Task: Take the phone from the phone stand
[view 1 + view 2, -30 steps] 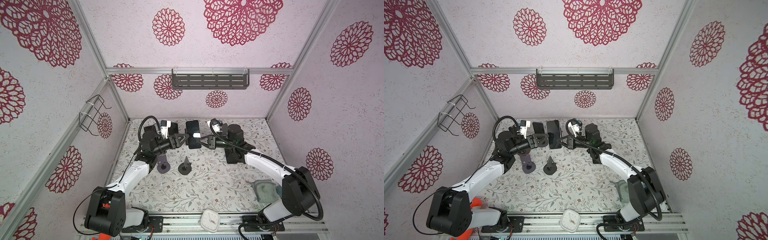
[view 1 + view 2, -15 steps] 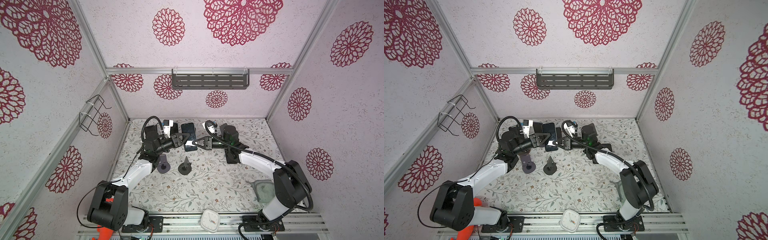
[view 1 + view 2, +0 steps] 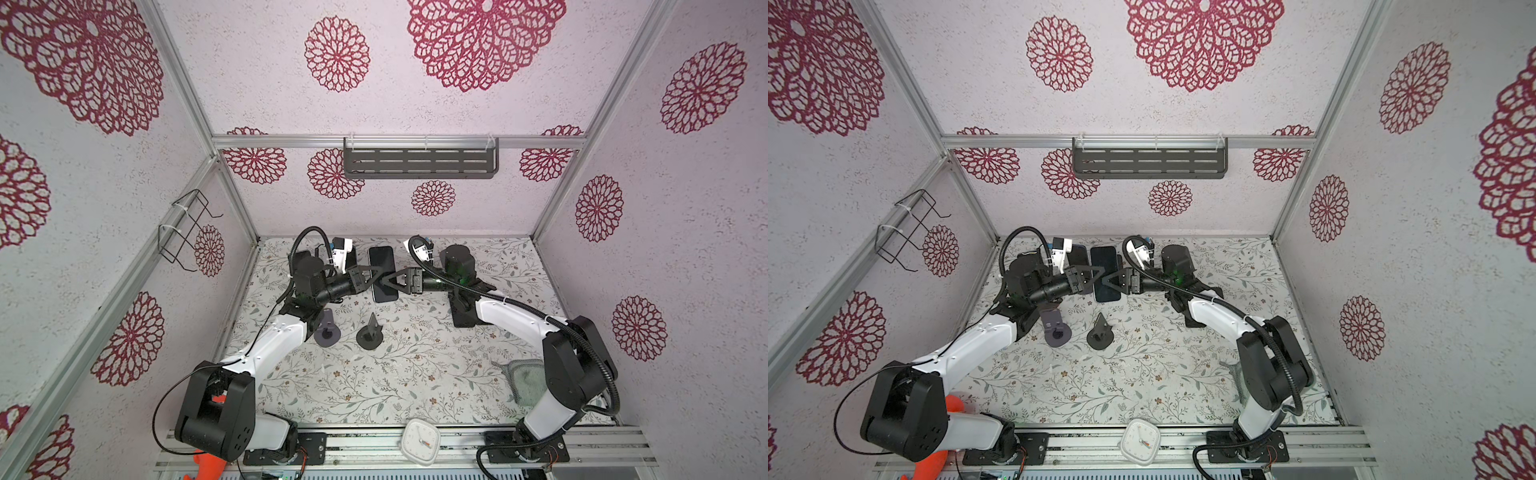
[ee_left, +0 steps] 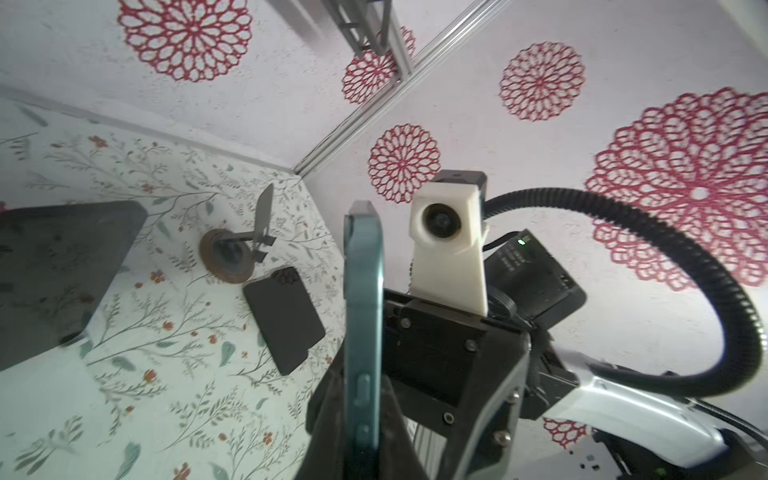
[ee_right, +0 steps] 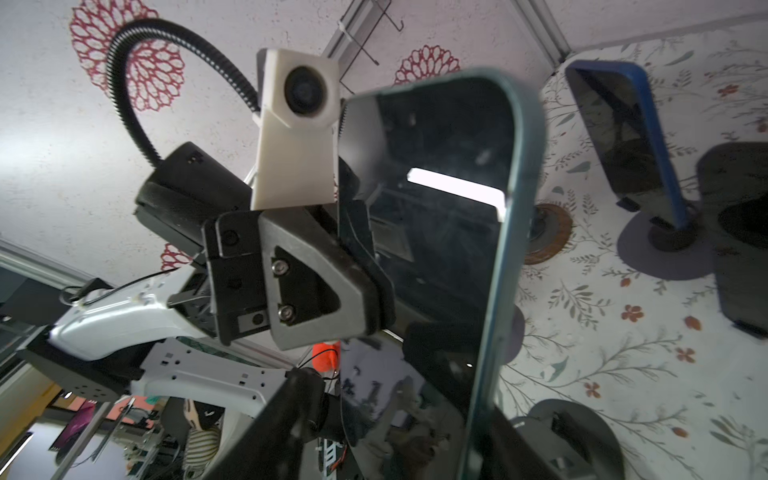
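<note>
The phone (image 3: 382,274) (image 3: 1105,274), dark-screened with a teal rim, hangs upright in the air at the back middle of the table, off any stand. My left gripper (image 3: 371,272) (image 4: 363,399) is shut on one long edge of the phone (image 4: 363,311). My right gripper (image 3: 388,281) (image 5: 415,415) reaches in from the opposite side, its jaws standing apart around the phone (image 5: 436,208), one finger clear of the screen. An empty black phone stand (image 3: 370,334) (image 3: 1099,332) sits on the table in front of it.
A grey-purple stand (image 3: 327,330) is beside the black one. A blue-cased phone (image 5: 623,137) leans on a round base. Also here: a dark shelf (image 3: 419,162) on the back wall, a wire rack (image 3: 187,232), a white clock (image 3: 419,440), a grey-green cloth (image 3: 523,378).
My left gripper has closed on the phone's edge. My right gripper, shut on the phone before, has opened its jaws. The phone has stayed at nearly the same spot.
</note>
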`<state>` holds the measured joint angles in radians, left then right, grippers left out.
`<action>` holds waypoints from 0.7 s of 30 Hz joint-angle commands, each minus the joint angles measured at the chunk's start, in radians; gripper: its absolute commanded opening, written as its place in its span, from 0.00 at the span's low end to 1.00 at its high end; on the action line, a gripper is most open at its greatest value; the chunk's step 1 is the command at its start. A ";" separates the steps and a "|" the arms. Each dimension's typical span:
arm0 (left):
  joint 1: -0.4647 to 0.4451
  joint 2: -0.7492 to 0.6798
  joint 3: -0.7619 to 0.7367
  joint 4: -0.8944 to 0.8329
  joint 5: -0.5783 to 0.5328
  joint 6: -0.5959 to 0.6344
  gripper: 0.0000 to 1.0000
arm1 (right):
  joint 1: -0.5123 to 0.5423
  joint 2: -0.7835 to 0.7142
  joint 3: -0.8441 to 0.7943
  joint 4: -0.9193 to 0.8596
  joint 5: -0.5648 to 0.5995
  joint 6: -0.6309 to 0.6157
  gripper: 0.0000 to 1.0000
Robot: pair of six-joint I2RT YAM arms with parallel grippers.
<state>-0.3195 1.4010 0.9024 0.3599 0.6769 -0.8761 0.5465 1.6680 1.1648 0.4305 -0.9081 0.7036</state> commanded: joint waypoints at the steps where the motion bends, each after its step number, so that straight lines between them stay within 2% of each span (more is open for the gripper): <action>1: -0.007 -0.012 0.073 -0.154 -0.089 0.081 0.00 | -0.033 -0.076 0.042 -0.202 0.102 -0.158 0.65; 4: -0.027 -0.001 0.111 -0.210 -0.136 0.096 0.00 | -0.065 -0.129 0.041 -0.393 0.214 -0.288 0.67; 9: -0.097 0.056 0.204 -0.317 -0.235 0.131 0.00 | -0.150 -0.225 -0.019 -0.553 0.321 -0.375 0.67; 15: -0.212 0.176 0.330 -0.384 -0.369 0.141 0.00 | -0.260 -0.333 -0.085 -0.731 0.514 -0.444 0.65; 18: -0.260 0.267 0.415 -0.430 -0.428 0.141 0.00 | -0.302 -0.380 -0.115 -0.791 0.648 -0.464 0.65; 21: -0.294 0.354 0.484 -0.428 -0.449 0.131 0.00 | -0.347 -0.404 -0.128 -0.870 0.773 -0.490 0.64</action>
<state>-0.5896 1.7103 1.3281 -0.0677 0.2913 -0.7452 0.2321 1.3014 1.0363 -0.3241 -0.3122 0.2760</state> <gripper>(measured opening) 0.104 0.646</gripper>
